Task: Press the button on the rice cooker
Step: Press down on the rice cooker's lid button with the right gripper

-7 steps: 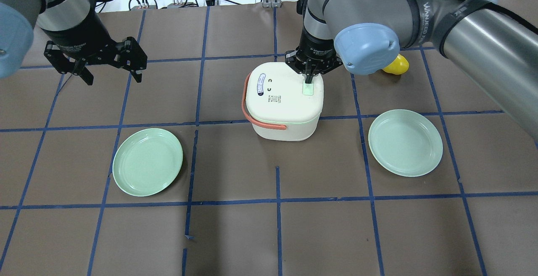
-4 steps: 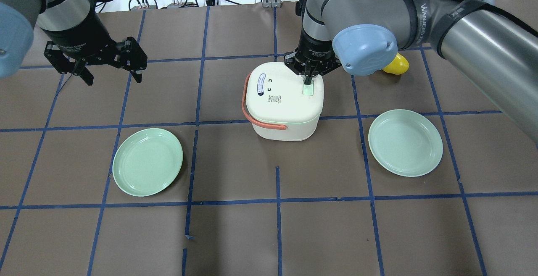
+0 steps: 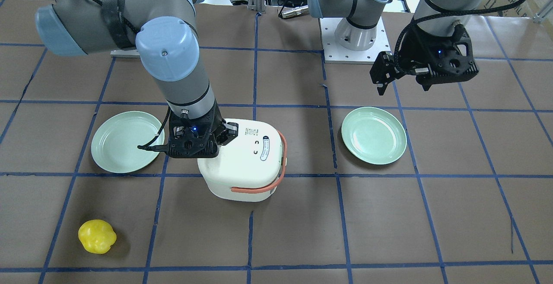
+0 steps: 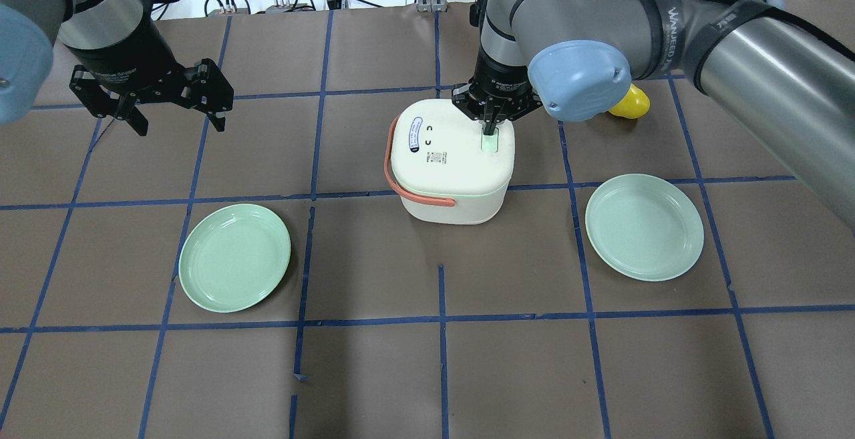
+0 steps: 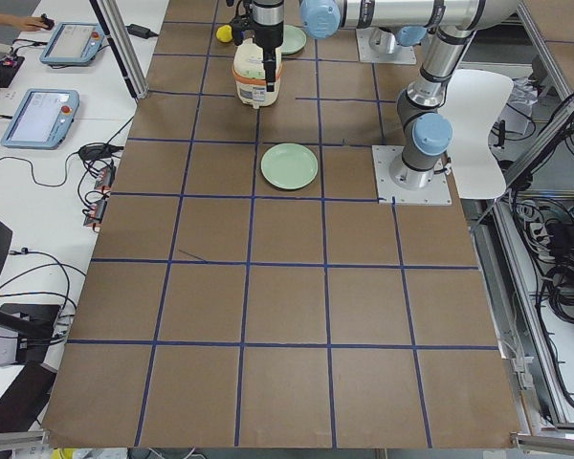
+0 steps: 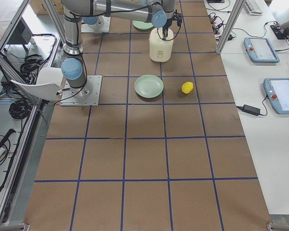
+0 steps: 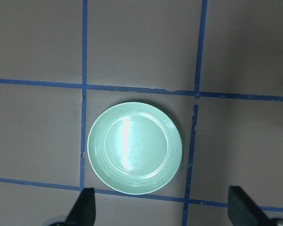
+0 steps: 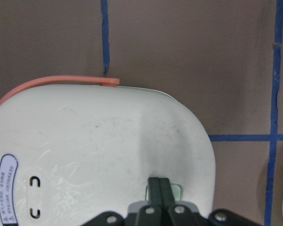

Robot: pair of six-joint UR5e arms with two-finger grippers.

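Observation:
A white rice cooker (image 4: 447, 165) with a salmon handle stands mid-table, with a pale green button (image 4: 491, 143) on its lid. My right gripper (image 4: 491, 128) is shut, pointing straight down, with its closed fingertips on the far end of the button. In the right wrist view the shut gripper (image 8: 159, 186) meets the button (image 8: 177, 190) on the lid (image 8: 85, 155). My left gripper (image 4: 180, 125) is open and empty, hanging above the table at the far left, away from the cooker. In the left wrist view the open left gripper (image 7: 162, 212) is over a green plate (image 7: 134, 148).
Two green plates lie on the table, one at front left (image 4: 234, 257) and one at right (image 4: 644, 226). A yellow toy pepper (image 4: 631, 103) lies behind my right arm. Blue tape lines grid the brown table.
My right arm has shifted very slightly; its shut fingertips stay on the cooker's button. The left arm and the cooker have not moved.

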